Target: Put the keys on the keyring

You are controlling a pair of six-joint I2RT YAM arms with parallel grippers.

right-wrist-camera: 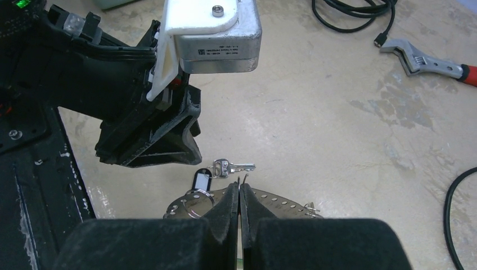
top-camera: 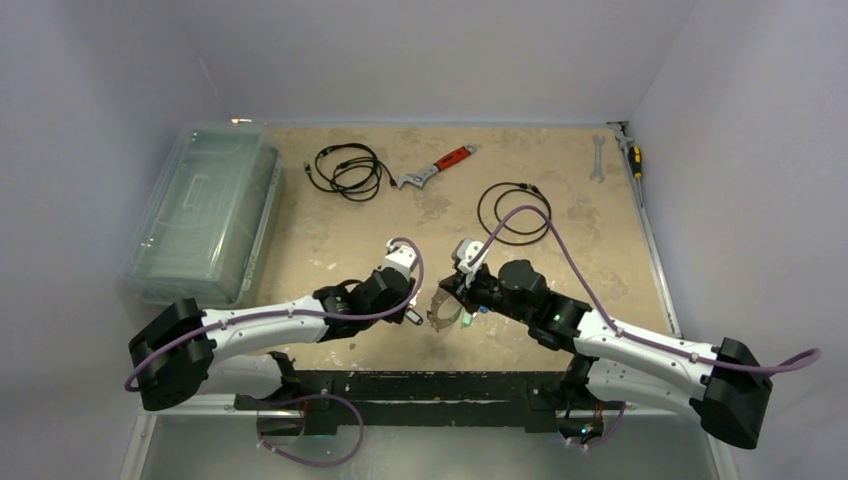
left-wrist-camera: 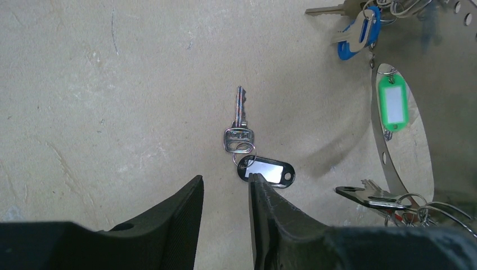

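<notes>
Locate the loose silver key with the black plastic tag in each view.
Top external: silver key with black plastic tag, a speck just below centre.
Left wrist: key at centre, ahead of the jaws.
Right wrist: key low centre, beyond the jaws.
Shared landmark: large grey perforated metal keyring.

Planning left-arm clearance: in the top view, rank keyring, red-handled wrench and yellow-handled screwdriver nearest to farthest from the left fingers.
1. keyring, close by, near centre.
2. red-handled wrench, far centre.
3. yellow-handled screwdriver, far right edge.
</notes>
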